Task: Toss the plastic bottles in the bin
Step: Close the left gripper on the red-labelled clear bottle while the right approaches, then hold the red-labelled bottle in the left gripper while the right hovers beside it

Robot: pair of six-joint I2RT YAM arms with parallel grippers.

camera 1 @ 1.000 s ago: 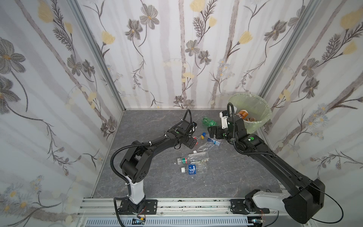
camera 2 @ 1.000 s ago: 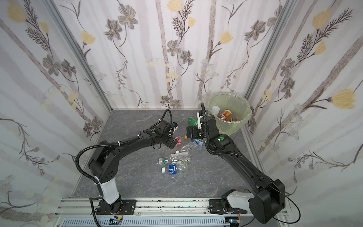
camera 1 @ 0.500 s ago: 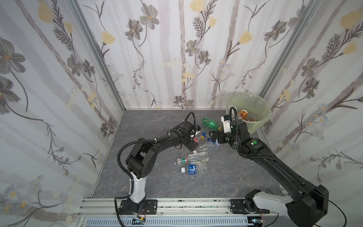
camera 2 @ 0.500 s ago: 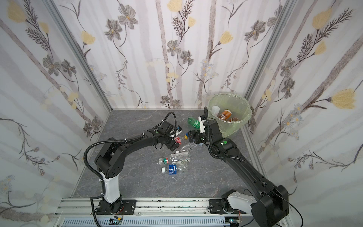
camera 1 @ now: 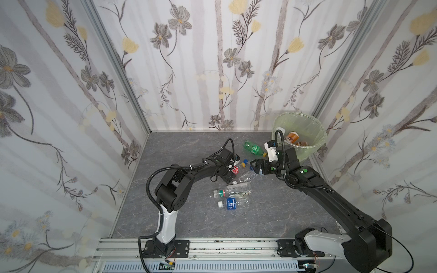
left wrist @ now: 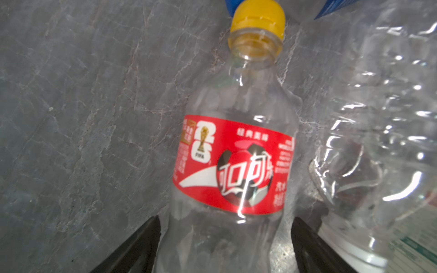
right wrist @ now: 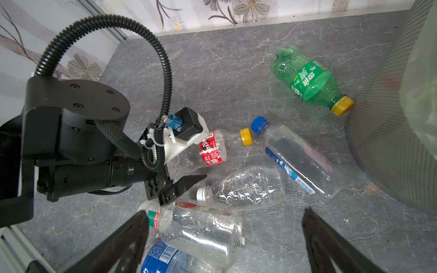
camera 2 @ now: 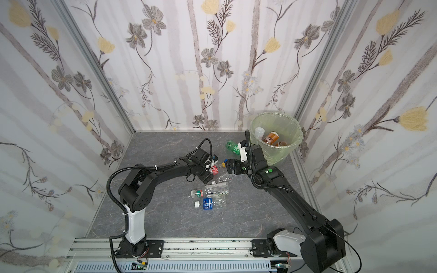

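Left hand point(left wrist: 223, 222) has pushed forward to straddle the red-label bottle point(left wrist: 234, 165) on the bench point(left wrist: 71, 118), fingers point(left wrist: 132, 248) spread either side, not yet gripping. Right hand point(right wrist: 224, 211), released and empty, has dropped over a crushed bottle point(right wrist: 246, 186); beyond stands the bin point(right wrist: 390, 141). Pickup looks imminent.

Three walls point(camera 1: 212, 71) of pale wallpaper, printed with grey and yellow flowers on long stems, enclose a dark grey, marble-veined worktop point(camera 1: 189, 224). Slim aluminium posts point(camera 1: 119, 68) stand in both far corners, and a ribbed aluminium rail point(camera 1: 224, 245) runs along the near edge; the light is soft and even
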